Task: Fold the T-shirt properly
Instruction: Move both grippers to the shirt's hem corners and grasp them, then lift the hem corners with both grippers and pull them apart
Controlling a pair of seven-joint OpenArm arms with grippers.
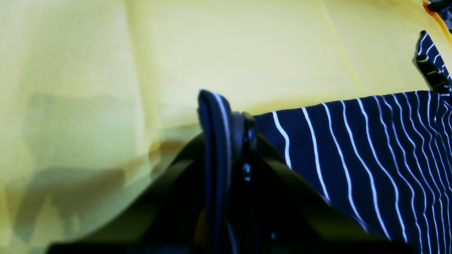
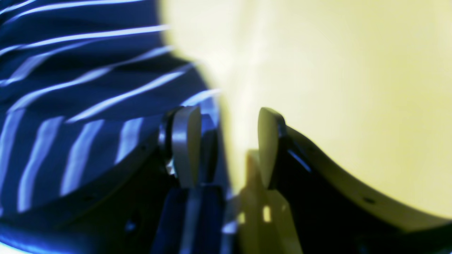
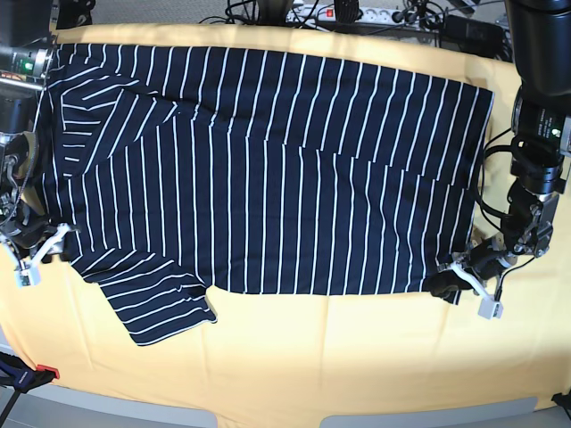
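Observation:
The dark navy T-shirt (image 3: 268, 169) with thin white stripes lies spread flat on the yellow cloth, one sleeve (image 3: 156, 303) sticking out at the front left. My left gripper (image 3: 468, 285) is at the shirt's front right corner, raised a little above the table. In the left wrist view it (image 1: 229, 120) is shut on a pinched fold of the T-shirt (image 1: 353, 148). My right gripper (image 3: 43, 256) is at the shirt's left edge. In the right wrist view it (image 2: 226, 141) is open, one finger (image 2: 185, 144) against the T-shirt's edge (image 2: 88, 88), yellow cloth showing in the gap.
The yellow cloth (image 3: 357, 357) covers the table and shows along the front and right. Cables and a power strip (image 3: 339, 13) lie along the back edge. An orange-tipped clamp (image 3: 40, 372) sits at the front left corner.

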